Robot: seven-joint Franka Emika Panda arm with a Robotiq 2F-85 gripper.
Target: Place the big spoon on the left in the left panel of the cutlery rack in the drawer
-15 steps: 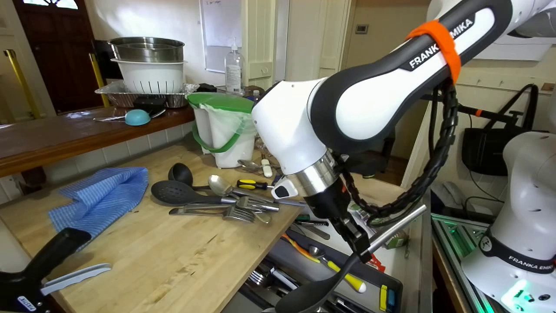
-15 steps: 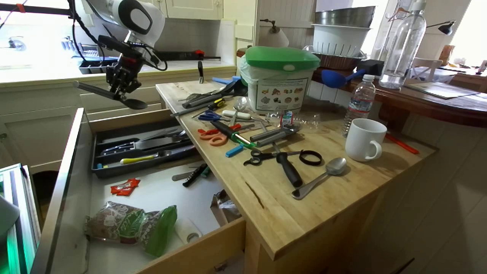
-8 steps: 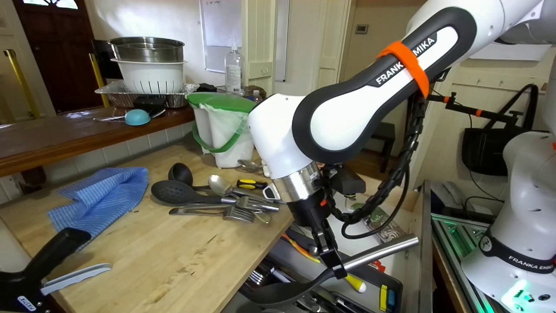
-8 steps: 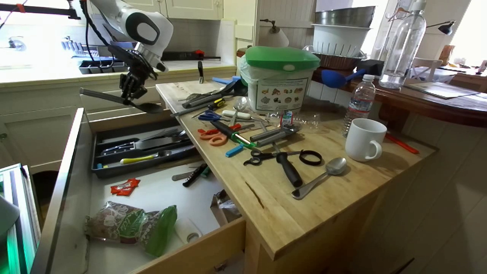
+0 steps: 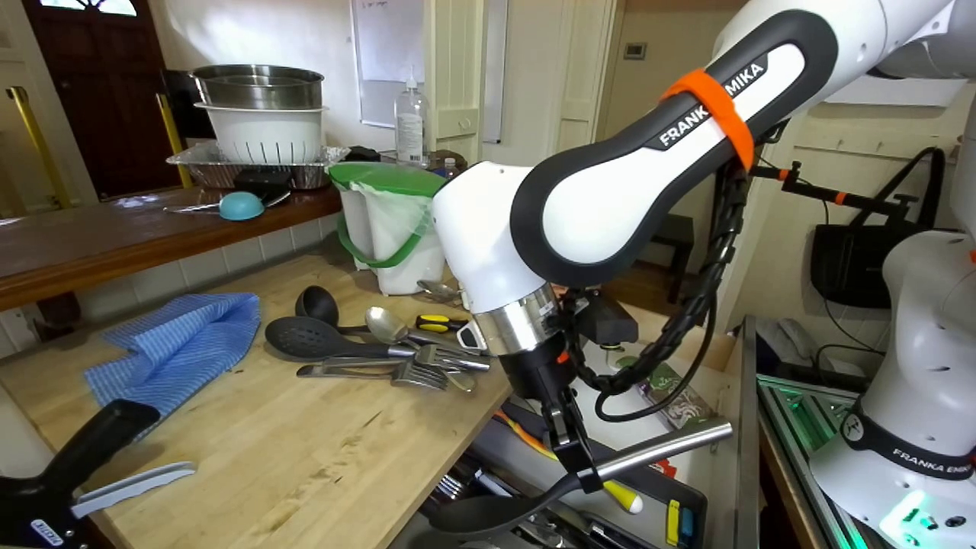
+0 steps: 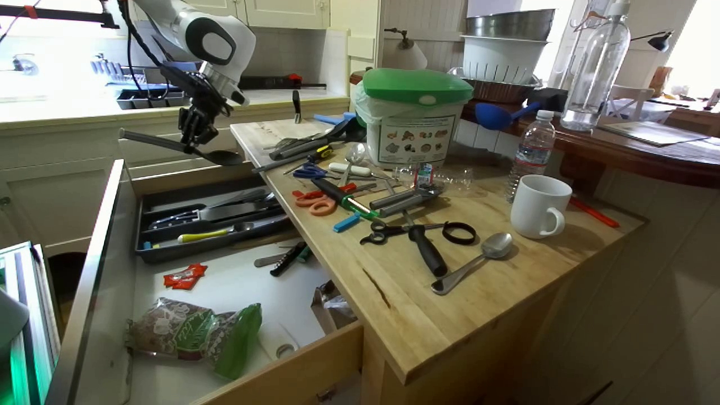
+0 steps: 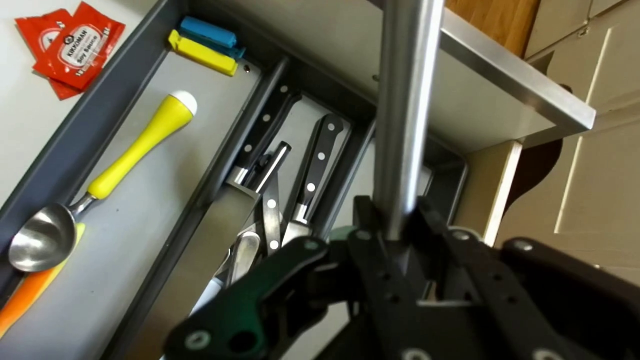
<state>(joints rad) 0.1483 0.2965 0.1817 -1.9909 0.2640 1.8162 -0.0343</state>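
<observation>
Knives and yellow-handled scoop in cutlery rack beneath big spoon

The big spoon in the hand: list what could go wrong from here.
The big spoon tilts head-low in both exterior views; the head could touch first and twist it in the hand.
In the wrist view, its handle crosses the rim of the drawer and might knock it.
Set down askew, it may land on the knives.
</observation>
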